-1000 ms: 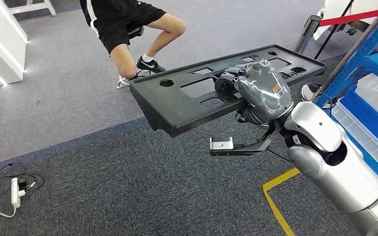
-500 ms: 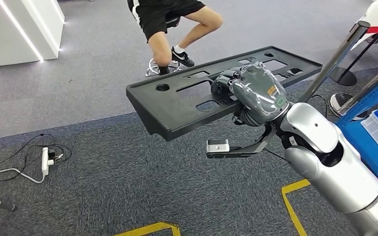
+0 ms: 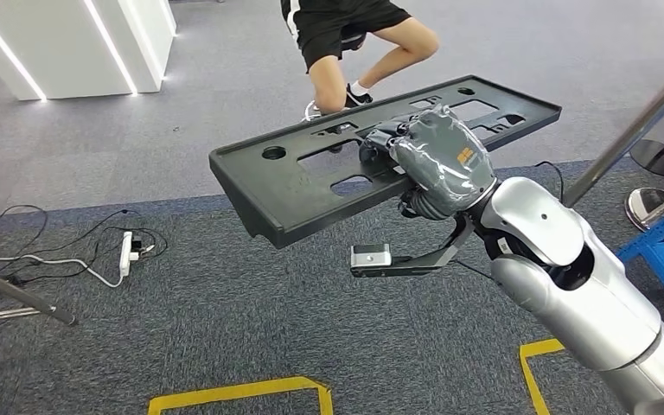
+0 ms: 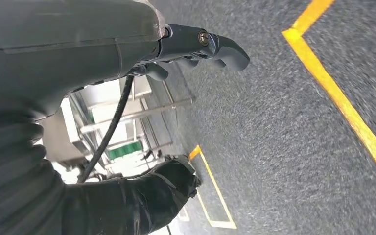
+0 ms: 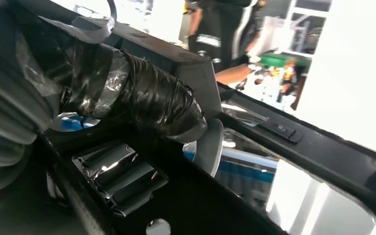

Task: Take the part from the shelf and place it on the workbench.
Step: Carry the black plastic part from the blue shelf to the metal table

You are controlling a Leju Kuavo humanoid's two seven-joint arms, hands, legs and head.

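Carrying the part out over the floor here: the right hand [image 3: 432, 160], wrapped in a grey cover, grips the long black plastic panel with rectangular cutouts [image 3: 311, 177] near the middle of its near edge, fingers on top and thumb underneath. The panel is a flat matte-black moulded piece with a raised rim, a round hole near its left end and several rectangular openings along its length. It's held roughly level in mid-air above the dark grey carpet [image 3: 225, 328], pretty far off the ground.

The left hand [image 4: 196, 46] hangs over the carpet with its fingers loosely apart, holding nothing.

Behind the panel sits a person in black shorts [image 3: 354, 35]. A white power strip [image 3: 126, 251] lies on the carpet, plus yellow floor tape [image 3: 233, 393].
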